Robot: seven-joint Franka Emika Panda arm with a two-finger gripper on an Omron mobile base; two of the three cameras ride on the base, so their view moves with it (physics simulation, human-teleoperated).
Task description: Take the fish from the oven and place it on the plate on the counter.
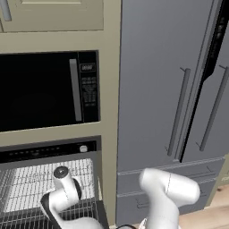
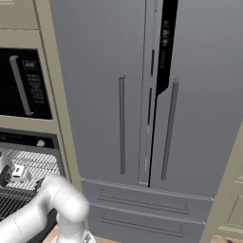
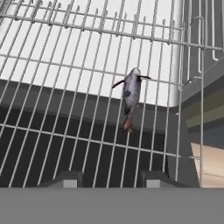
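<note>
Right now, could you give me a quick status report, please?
Gripper open, empty. Slender dark grey fish lying on oven's wire rack, ahead of fingertips. Nothing between.

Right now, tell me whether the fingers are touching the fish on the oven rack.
Apart. In the hand view the fish lies on the wire rack well beyond the fingers, with several bare rack bars between them.

Fish (image 3: 131, 94): dark grey body, paler grey belly, reddish tail tip. Wire rack (image 3: 87, 65): silver-grey grid pattern. Oven (image 1: 44, 154): black control strip, silver knob (image 1: 83, 149). Microwave (image 1: 44, 91): black, grey handle. Fridge (image 2: 142, 95): plain grey, dark grey handles. Cabinets (image 1: 109, 67): beige.
</note>
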